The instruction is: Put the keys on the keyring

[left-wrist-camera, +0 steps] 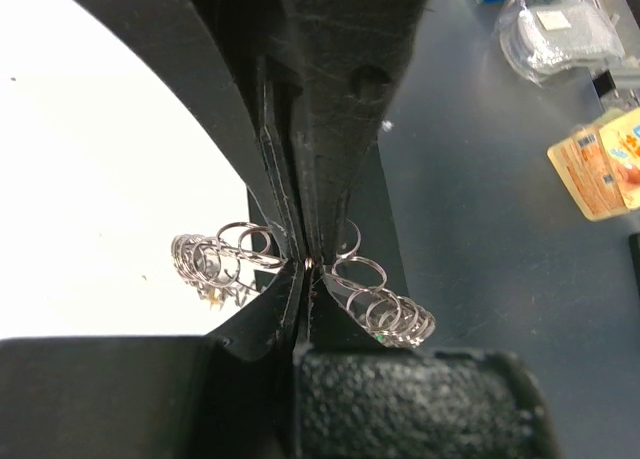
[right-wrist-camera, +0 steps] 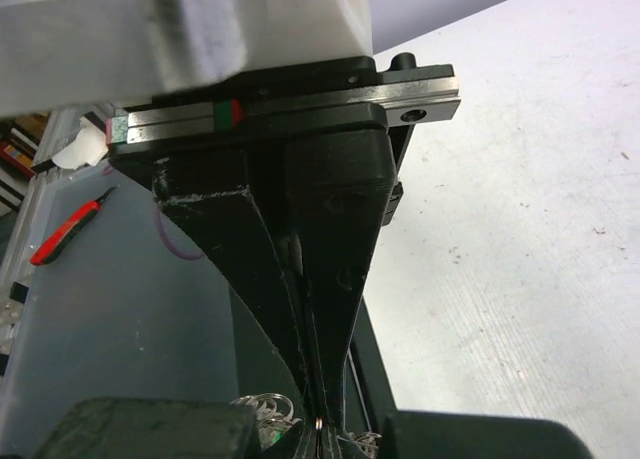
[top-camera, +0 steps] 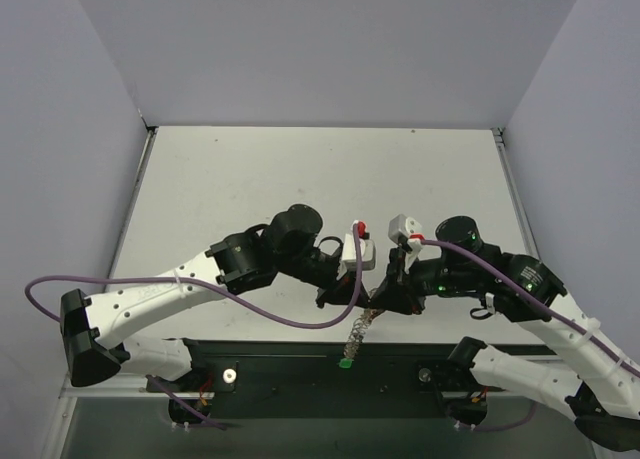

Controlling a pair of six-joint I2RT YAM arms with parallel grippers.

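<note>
Left gripper (left-wrist-camera: 303, 291): we see it clenched on the keyring (left-wrist-camera: 228, 251).
Right gripper (right-wrist-camera: 318, 441): clamped on the same ring, facing it.
Green key (top-camera: 345, 361): hanging at the ring's low end.

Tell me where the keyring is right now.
Top view, centre, near edge: the keyring hangs between the left end effector and right end effector, pinched by both.

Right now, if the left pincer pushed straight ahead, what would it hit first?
Most likely the right pincer, tip to tip with it across the frilly silvery metal keyring both pinch.
</note>
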